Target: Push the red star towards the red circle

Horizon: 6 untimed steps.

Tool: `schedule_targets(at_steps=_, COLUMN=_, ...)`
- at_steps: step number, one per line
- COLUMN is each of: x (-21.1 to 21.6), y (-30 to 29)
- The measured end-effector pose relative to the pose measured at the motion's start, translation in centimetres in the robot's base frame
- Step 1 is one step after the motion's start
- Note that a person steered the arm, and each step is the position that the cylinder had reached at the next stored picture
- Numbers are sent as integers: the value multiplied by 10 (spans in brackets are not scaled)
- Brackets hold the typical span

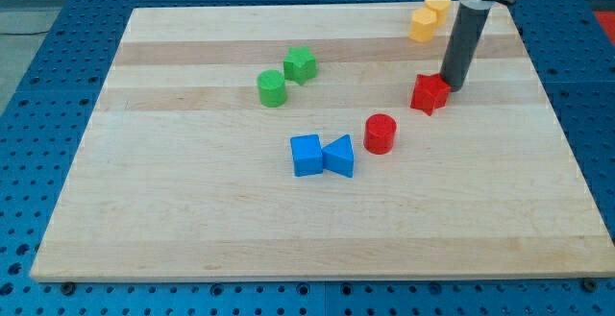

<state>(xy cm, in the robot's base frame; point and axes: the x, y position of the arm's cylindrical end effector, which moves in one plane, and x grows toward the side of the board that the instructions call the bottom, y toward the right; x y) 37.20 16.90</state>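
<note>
The red star [430, 94] lies right of the board's centre. The red circle [381, 133], a short cylinder, stands a little below and to the left of it, with a small gap between them. My tip [453, 86] is at the end of the dark rod, touching or nearly touching the star's upper right side, on the side away from the red circle.
Two yellow blocks [429, 17] sit near the top edge, left of the rod's upper part. A green cylinder [272, 87] and a green star-like block [300, 64] lie at centre left. A blue cube [307, 155] and a blue triangle [339, 156] touch below the centre. The wooden board [144, 210] rests on a blue perforated table.
</note>
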Motion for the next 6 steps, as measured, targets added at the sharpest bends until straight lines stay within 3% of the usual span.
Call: schedule_targets(at_steps=6, x=34, y=-13)
